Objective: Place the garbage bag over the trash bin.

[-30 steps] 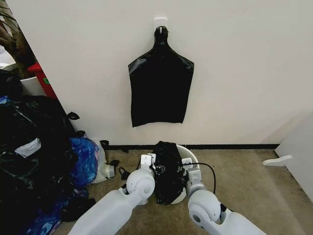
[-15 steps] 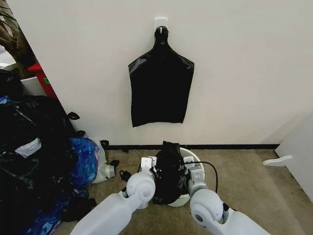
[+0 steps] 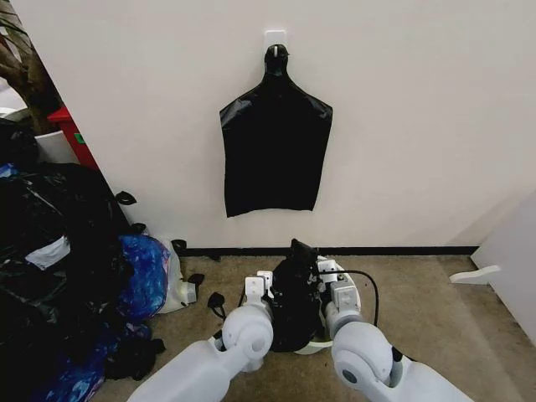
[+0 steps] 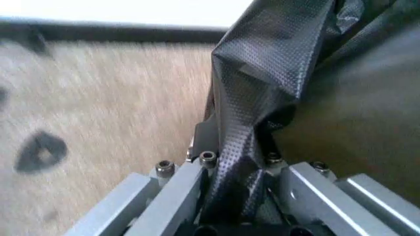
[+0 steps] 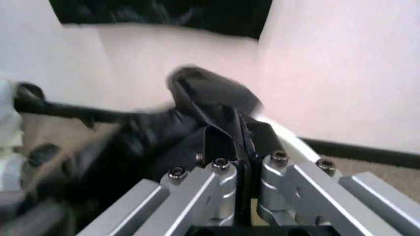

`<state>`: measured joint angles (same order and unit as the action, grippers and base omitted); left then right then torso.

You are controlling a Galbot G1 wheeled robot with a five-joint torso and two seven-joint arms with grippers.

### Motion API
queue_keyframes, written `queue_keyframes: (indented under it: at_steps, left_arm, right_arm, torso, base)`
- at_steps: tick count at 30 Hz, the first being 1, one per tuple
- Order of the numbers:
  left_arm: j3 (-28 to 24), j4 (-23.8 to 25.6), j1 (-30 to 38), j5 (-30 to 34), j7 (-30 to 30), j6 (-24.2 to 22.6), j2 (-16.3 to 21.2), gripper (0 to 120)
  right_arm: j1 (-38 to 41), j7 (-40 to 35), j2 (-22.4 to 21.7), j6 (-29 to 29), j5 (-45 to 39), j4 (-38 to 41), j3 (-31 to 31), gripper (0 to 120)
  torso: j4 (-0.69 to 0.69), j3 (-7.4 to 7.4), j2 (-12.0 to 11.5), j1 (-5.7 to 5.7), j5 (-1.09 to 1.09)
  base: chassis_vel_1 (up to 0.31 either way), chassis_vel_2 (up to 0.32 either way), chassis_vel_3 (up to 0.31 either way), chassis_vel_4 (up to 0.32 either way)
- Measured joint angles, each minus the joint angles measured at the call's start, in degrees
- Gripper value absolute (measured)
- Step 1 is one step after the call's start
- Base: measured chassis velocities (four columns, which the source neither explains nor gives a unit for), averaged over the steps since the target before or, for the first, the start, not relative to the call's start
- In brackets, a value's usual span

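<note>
Both arms are holding their grippers well above the carpeted floor (image 3: 435, 318) close to the wall (image 3: 419, 126), and the garbage bag (image 3: 295, 293) is hanging bunched between them. The left gripper (image 3: 266, 283) is pinching the bag's left side; in the left wrist view the left gripper (image 4: 237, 162) has its jaws narrowed onto a fold of the garbage bag (image 4: 262, 88), with the textured black plastic running up between them. The right gripper (image 3: 327, 278) is gripping the bag's right side, and in the right wrist view the right gripper (image 5: 237, 140) is clamped almost closed on a thin edge of the garbage bag (image 5: 151, 132).

The trash bin (image 3: 314, 345) is standing on the floor directly under the bag, its pale rim peeking out below and to the right of the black plastic. The bag is covering most of the bin's top.

Another flat black bag is hanging from a hook (image 3: 275, 40) on the wall above. A heap of stuffed black bags (image 3: 59, 260) is sitting at the floor's left edge.
</note>
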<state>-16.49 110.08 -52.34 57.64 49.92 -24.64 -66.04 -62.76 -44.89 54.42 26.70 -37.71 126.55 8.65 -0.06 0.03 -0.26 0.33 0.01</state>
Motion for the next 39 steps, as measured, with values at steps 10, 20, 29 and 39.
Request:
queue_keyframes:
  at_steps: [10, 20, 29, 39]
  left_arm:
    - [12.4, 9.3, -4.7, -2.0, -3.4, 0.9, 4.7, 3]
    - [15.5, 13.5, -6.5, -1.2, -6.0, 0.2, 7.5, 3]
    - [19.3, 13.3, -9.1, -2.9, -8.6, 0.6, 7.4, 3]
    - [21.3, 13.8, -9.4, -4.3, -15.1, 3.9, 7.4, 3]
  right_arm:
    - [-3.8, -0.3, -3.5, 0.0, -1.6, 9.3, -5.7, 0]
    - [-2.5, 4.0, -4.5, -0.9, -4.0, 6.7, -11.1, 0]
    - [-1.3, 9.8, -9.7, -2.7, -9.5, 2.0, -14.7, 0]
    - [-0.8, 24.7, -15.7, -6.3, -20.3, -4.6, -18.5, 0]
  torso:
    - [0.04, -0.01, 0.0, 0.0, 0.0]
    - [0.02, -0.01, 0.0, -0.01, 0.01]
    - [0.03, -0.01, 0.0, 0.0, 0.01]
    - [0.02, -0.01, 0.0, -0.01, 0.01]
  base:
    - [0.0, 0.0, 0.0, 0.0]
    - [0.0, 0.0, 0.0, 0.0]
    - [0.0, 0.0, 0.0, 0.0]
    - [0.0, 0.0, 0.0, 0.0]
